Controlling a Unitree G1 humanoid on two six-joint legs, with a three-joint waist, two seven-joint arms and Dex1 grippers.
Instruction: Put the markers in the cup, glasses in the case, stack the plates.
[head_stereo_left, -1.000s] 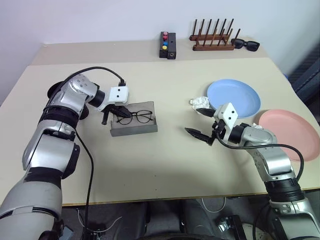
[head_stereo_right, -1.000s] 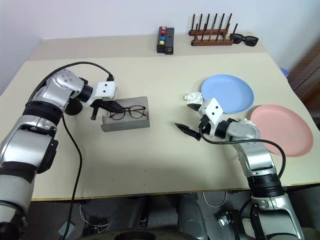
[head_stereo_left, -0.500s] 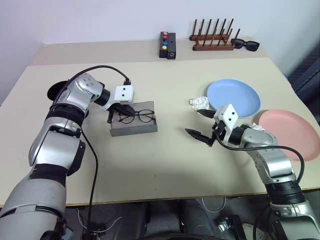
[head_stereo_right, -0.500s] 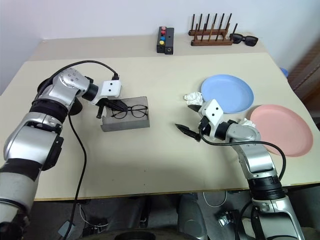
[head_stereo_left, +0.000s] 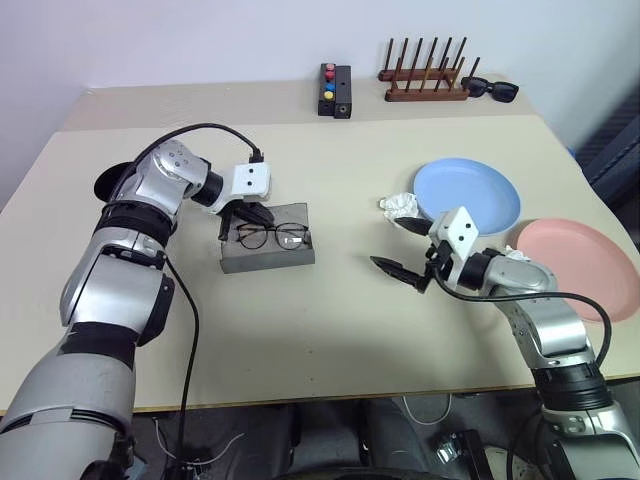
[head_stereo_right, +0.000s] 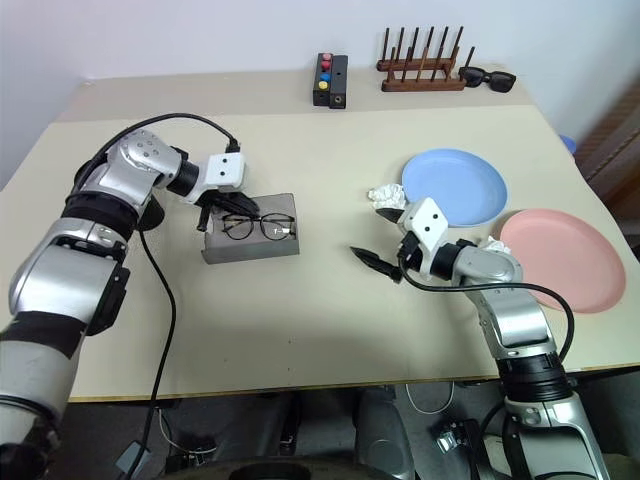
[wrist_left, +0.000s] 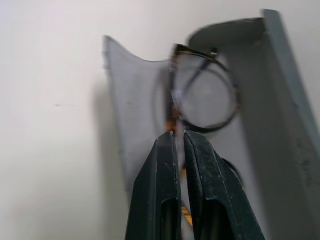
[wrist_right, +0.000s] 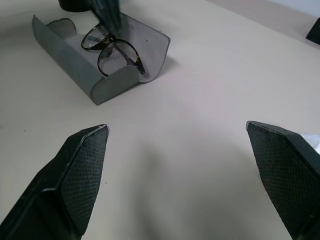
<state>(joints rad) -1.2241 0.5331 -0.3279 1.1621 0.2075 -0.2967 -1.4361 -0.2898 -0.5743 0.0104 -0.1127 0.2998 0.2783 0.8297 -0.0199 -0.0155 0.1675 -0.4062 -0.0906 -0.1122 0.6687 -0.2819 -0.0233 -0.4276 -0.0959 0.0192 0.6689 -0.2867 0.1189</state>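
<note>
Pinching the glasses (head_stereo_left: 270, 236) in the left tool (head_stereo_left: 238, 219), their length lying along the case (head_stereo_left: 266, 252), gripped at the middle; right tool (head_stereo_left: 404, 246) spread.

Wire-framed glasses (head_stereo_left: 270, 236) lie in the open grey case (head_stereo_left: 265, 257) (pink and blue plates (head_stereo_left: 467, 192) apart).

Silver-grey segmented arms, black joint bands, white wrist camera blocks, loose black cables; each gripper (head_stereo_left: 402, 248) has two black tapered fingers (wrist_right: 80, 175), mesh-textured inside.

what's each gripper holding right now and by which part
The left gripper is shut on the glasses, pinching the frame at the bridge, over the open case. The right gripper is open and holds nothing.
</note>
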